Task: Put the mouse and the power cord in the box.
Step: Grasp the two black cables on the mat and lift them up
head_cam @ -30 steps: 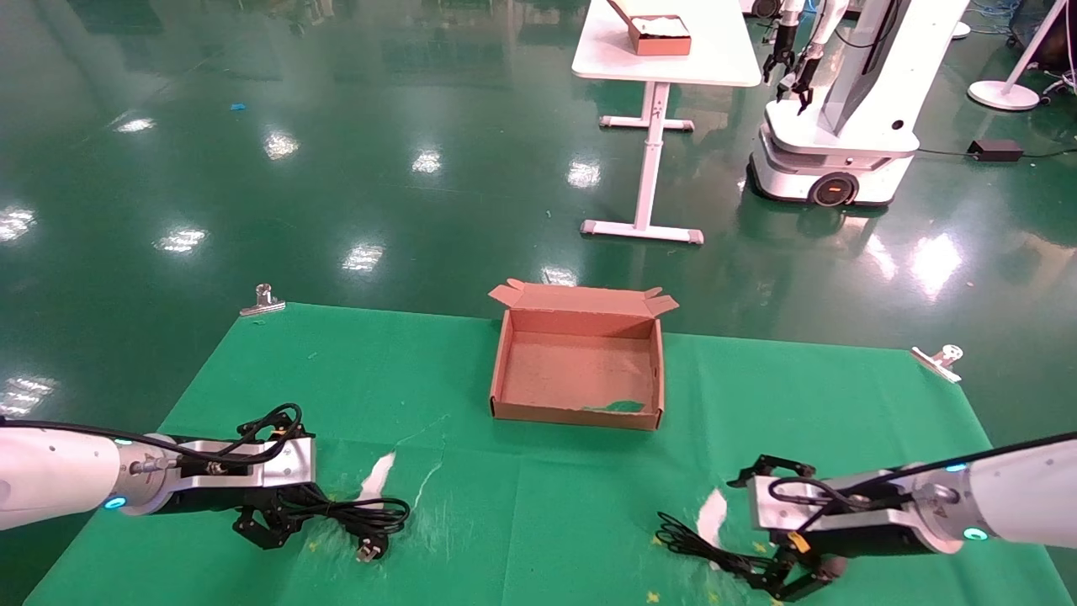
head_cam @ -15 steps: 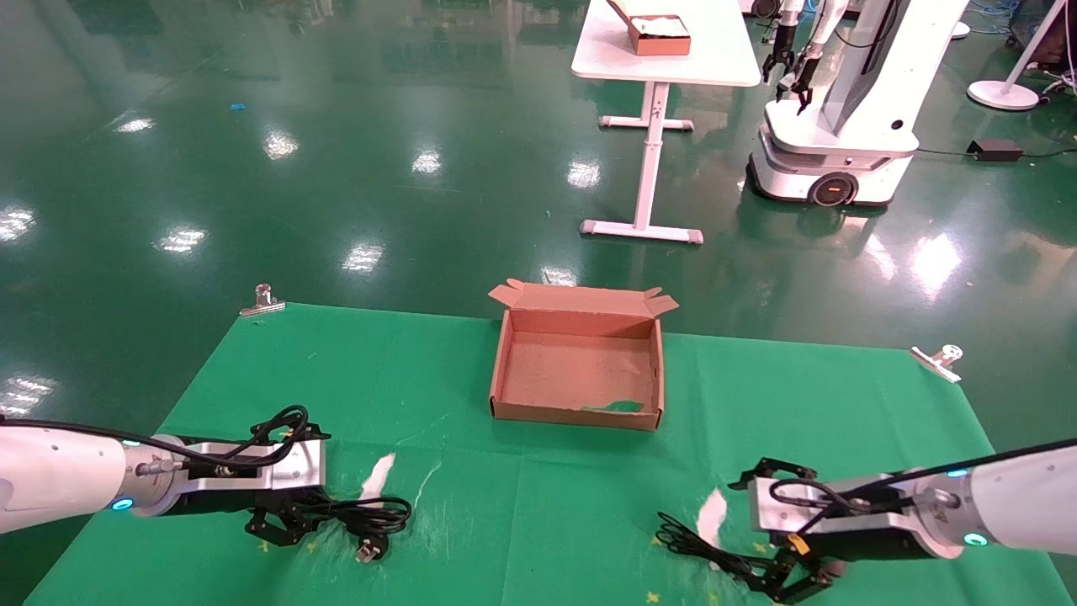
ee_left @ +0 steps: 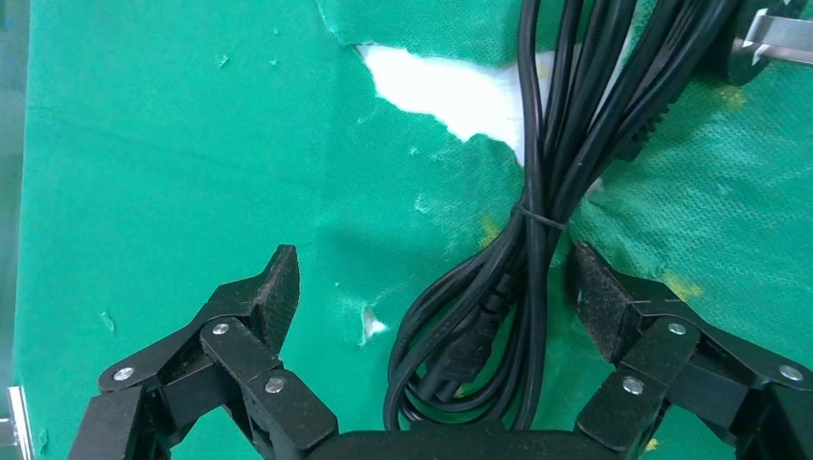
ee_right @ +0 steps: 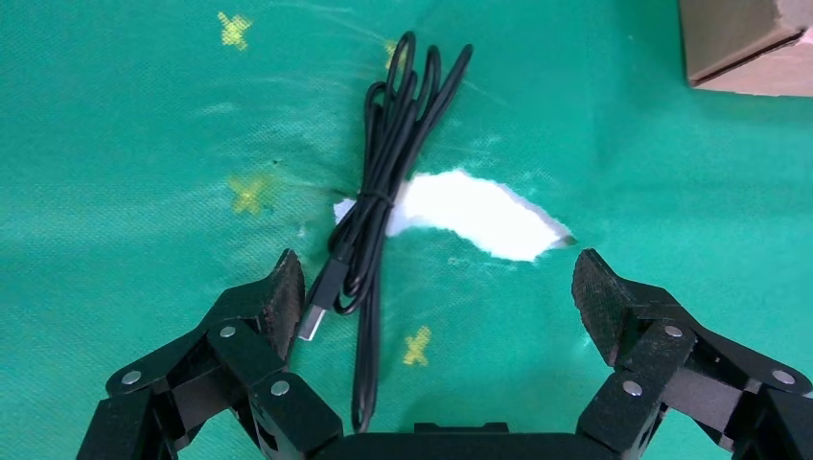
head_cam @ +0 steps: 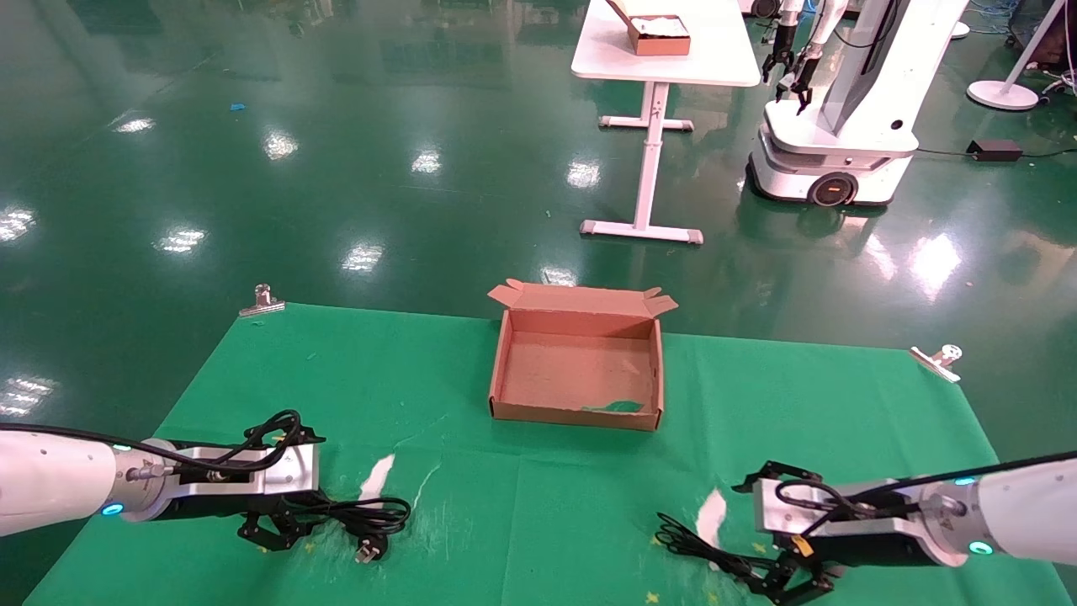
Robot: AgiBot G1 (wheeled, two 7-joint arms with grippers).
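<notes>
no readable text, no labels, no brand marks, no numbers, no signs on anything in view

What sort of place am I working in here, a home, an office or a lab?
Most likely a robotics lab or test hall: a glossy green floor, a second white wheeled robot beside a white height-adjustable table, and a green cloth clipped over the workbench.

Head view: box (head_cam: 577,370) at cloth (head_cam: 471,396) centre, left gripper (head_cam: 267,532) over power cord (head_cam: 358,515), right gripper (head_cam: 787,581) low beside thin cable (head_cam: 698,545).
</notes>
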